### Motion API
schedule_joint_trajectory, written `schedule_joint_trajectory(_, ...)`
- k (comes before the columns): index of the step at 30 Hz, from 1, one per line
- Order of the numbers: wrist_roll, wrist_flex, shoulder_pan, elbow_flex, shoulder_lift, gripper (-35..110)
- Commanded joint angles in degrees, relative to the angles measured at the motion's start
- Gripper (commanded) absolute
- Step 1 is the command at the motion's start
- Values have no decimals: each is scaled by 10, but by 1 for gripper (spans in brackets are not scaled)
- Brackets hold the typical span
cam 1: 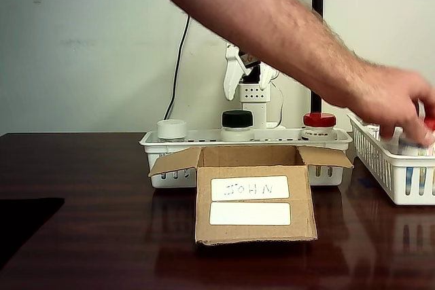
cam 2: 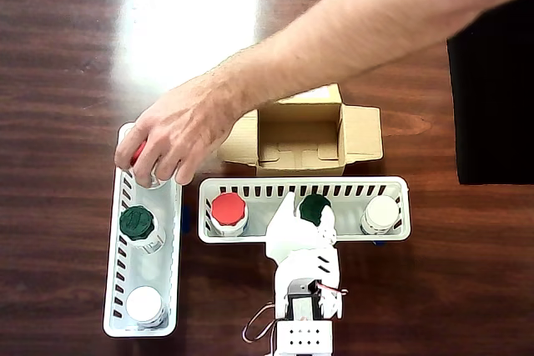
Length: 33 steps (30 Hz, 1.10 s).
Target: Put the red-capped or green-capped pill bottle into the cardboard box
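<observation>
The green-capped pill bottle stands in the middle of a long white basket, between a red-capped bottle and a white-capped one. The cardboard box, labelled "JOHN", sits open just in front of that basket. My gripper hangs folded above the basket's back edge, close beside the green cap, holding nothing. Its jaws are open.
A person's arm reaches across above the box, with the hand on a red-capped bottle in a second white basket. That basket also holds a green-capped bottle and a white-capped bottle.
</observation>
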Motion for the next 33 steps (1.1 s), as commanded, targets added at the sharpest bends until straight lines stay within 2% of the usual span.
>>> schedule_joint_trajectory(1, 15, -8, 12, 1, 34, 50)
schedule_joint_trajectory(15, -58, -7, 7, -64, -38, 52)
schedule_joint_trajectory(26, -33, -21, 70, -61, -68, 52)
schedule_joint_trajectory(33, -42, -76, 68, -42, -103, 52)
